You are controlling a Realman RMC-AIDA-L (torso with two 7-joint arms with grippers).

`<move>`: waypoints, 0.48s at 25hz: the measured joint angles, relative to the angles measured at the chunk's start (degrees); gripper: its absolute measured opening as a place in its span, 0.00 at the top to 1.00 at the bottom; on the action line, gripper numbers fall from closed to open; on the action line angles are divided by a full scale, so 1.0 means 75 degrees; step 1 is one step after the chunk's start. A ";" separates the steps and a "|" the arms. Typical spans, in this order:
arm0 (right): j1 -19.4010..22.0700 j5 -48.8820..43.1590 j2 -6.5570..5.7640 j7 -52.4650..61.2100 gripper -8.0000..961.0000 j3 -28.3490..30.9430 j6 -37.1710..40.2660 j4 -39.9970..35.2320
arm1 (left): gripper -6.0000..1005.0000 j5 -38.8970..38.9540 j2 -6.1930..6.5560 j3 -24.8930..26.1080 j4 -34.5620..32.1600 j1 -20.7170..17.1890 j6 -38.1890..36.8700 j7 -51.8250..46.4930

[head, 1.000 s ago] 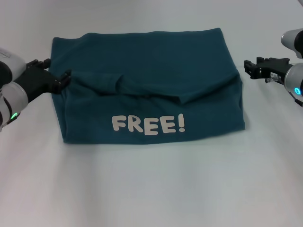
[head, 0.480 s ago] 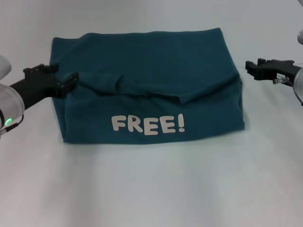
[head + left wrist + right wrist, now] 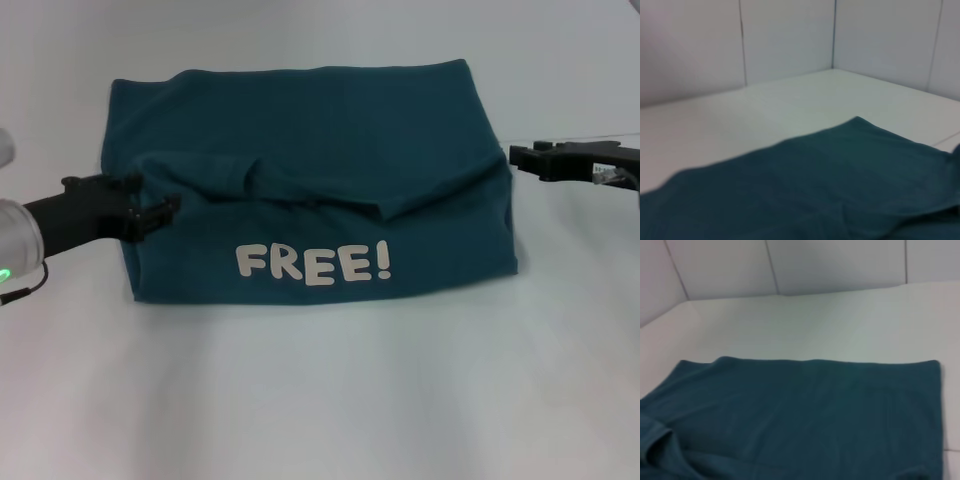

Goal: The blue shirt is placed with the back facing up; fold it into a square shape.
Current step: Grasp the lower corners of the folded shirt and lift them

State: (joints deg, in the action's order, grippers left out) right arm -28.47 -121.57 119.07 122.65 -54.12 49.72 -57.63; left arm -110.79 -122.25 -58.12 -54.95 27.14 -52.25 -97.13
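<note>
Head view: soft blue shirt [image 3: 330, 160] folded roughly rectangular, wrinkled mid.

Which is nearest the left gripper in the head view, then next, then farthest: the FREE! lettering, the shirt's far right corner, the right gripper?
1. FREE! lettering, on the blue shirt's near fold, just right of the left gripper.
2. Far right corner, at the back.
3. Right gripper, off the shirt's right edge.

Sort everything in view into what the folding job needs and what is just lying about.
Job:
- blue shirt, folded, "FREE!" showing
- left gripper, at the shirt's left edge
- right gripper, beside its right edge

Lying about:
- nothing; only the white table
</note>
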 joint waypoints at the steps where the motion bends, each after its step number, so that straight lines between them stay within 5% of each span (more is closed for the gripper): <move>1: 0.0028 -0.0102 -0.0014 0.0157 0.61 0.0000 0.0147 -0.0112 | 0.42 -0.0116 0.0066 0.0053 -0.0015 0.0045 -0.0208 -0.0248; 5: 0.0090 -0.0687 -0.0030 0.0660 0.60 0.0000 0.0613 -0.0555 | 0.42 -0.0678 0.0250 0.0418 -0.0216 0.0204 -0.1301 -0.1165; 9: 0.0052 -0.1033 -0.0069 0.0851 0.36 0.0039 0.1075 -0.0713 | 0.42 -0.1001 0.0385 0.0926 -0.0318 0.0352 -0.2253 -0.1658; 12: -0.0075 -0.1195 -0.0167 0.0944 0.36 0.0138 0.1393 -0.0630 | 0.42 -0.1071 0.0509 0.1217 -0.0135 0.0417 -0.2624 -0.1762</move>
State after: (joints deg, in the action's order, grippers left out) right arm -29.03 -130.52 117.82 129.73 -53.09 60.17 -62.35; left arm -118.83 -118.44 -48.99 -55.96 30.28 -71.93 -110.35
